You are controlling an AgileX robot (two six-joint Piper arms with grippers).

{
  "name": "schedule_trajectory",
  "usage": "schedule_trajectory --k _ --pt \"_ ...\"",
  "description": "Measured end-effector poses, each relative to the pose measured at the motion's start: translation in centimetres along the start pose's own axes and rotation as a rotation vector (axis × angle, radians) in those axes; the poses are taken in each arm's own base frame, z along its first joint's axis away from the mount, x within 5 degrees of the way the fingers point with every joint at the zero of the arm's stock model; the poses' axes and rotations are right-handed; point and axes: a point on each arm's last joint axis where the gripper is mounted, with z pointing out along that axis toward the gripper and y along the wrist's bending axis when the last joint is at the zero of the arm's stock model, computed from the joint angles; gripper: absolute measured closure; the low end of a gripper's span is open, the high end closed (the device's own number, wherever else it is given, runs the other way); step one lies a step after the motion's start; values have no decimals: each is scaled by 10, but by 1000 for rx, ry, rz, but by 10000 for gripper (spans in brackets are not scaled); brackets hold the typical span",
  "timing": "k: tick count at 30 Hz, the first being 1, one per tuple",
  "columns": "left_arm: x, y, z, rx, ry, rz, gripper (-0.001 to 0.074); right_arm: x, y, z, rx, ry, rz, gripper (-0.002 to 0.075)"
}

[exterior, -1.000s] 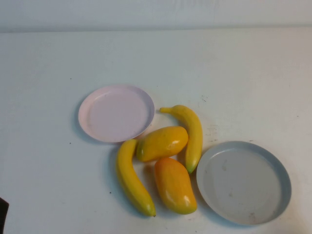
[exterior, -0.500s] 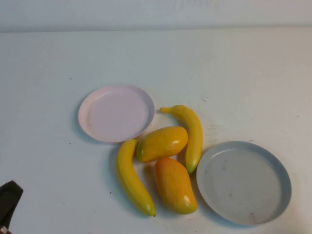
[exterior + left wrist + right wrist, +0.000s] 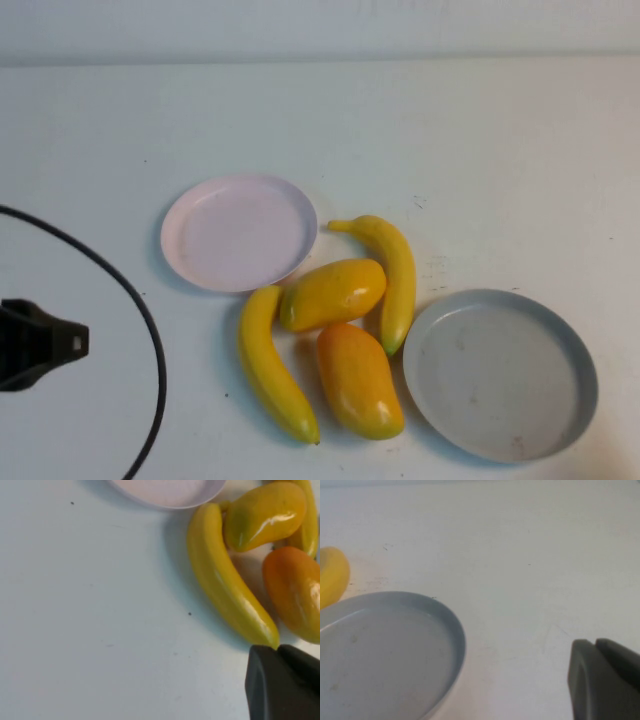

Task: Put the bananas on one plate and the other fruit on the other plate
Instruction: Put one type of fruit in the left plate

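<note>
White bench (image 3: 420, 130), high view: bananas (image 3: 268, 365) & mangoes (image 3: 357, 378) bunched btwn pink plate (image 3: 238, 232) and grey plate (image 3: 500, 372), both plates bare, nothing sorted yet. Left pincer (image 3: 40, 343) at bench's left edge, well apart from fruit; pressed together.

Left wrist: nearest banana just ahead, likely first pick.

Right wrist: right pincer (image 3: 605, 680) beside grey plate, pressed together.

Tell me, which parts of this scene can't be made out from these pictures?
- Left gripper: high view's left edge cuts it off; the left wrist view shows one dark corner.
- Right gripper: absent from the high view; right wrist view's edge crops it.
- Large round grey plate: partly cropped in the right wrist view.
- Long yellow banana beside it: only a tip shows there.
</note>
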Motion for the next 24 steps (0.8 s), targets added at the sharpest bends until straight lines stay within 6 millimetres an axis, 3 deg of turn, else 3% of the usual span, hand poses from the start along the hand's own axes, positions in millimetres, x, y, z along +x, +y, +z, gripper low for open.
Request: schedule_trajectory --k 5,8,12,16,24 --pt "-28 10 26 -31 75 27 737 0 0 0 0 0 0 743" --pt "-37 2 45 -25 131 61 737 0 0 0 0 0 0 743" --pt "-46 -25 76 -38 235 141 737 0 0 0 0 0 0 743" --pt "-49 -66 106 -52 310 250 737 0 0 0 0 0 0 743" --pt "-45 -133 163 -81 450 363 737 0 0 0 0 0 0 743"
